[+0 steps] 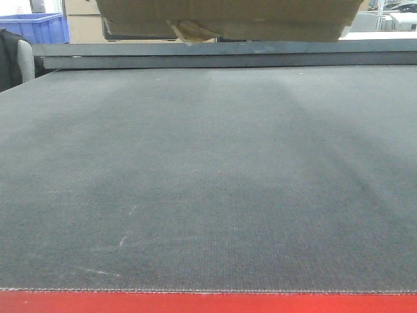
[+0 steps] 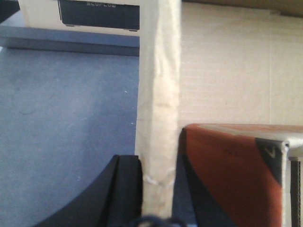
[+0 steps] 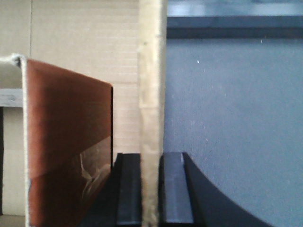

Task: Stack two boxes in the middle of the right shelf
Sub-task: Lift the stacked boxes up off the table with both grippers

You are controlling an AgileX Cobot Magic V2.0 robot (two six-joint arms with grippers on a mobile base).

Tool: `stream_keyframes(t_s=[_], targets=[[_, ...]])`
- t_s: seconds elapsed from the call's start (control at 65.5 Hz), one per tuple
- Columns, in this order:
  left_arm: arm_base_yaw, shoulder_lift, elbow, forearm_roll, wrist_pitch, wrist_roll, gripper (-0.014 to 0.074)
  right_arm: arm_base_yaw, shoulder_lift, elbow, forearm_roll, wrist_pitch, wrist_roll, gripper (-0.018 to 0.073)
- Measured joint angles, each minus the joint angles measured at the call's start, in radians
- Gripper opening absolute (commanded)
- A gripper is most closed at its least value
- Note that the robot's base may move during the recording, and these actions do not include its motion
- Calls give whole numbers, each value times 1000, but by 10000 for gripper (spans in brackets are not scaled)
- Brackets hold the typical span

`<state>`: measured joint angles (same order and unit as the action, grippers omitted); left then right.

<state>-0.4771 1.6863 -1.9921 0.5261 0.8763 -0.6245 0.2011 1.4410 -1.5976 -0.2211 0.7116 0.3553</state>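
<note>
Front view skims the mat [image 1: 208,182] low; both wrist views closely share the box [image 2: 227,71].

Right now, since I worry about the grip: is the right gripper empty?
No, the right gripper has one finger on each side of the box, at its upright cardboard wall, closed against it.

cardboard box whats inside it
A red-brown carton with pale edges sits inside the cardboard box, beside the walls that the left gripper and right gripper pinch. The box floor and anything else inside are out of sight.
</note>
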Motion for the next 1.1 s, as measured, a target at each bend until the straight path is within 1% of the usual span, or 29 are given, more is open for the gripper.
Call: stream_keyframes(t_s=[0.168, 0.259, 0.442, 1.098], targets=[[0, 1, 0, -41, 6, 0, -111, 0, 0, 1, -6, -2, 0, -162], [0, 1, 0, -37, 6, 0, -111, 0, 0, 1, -6, -2, -3, -162], [0, 1, 0, -4, 6, -2, -111, 0, 0, 1, -6, -2, -3, -162], [0, 1, 0, 4, 0, -2, -111, 0, 0, 1, -6, -8, -5, -162]])
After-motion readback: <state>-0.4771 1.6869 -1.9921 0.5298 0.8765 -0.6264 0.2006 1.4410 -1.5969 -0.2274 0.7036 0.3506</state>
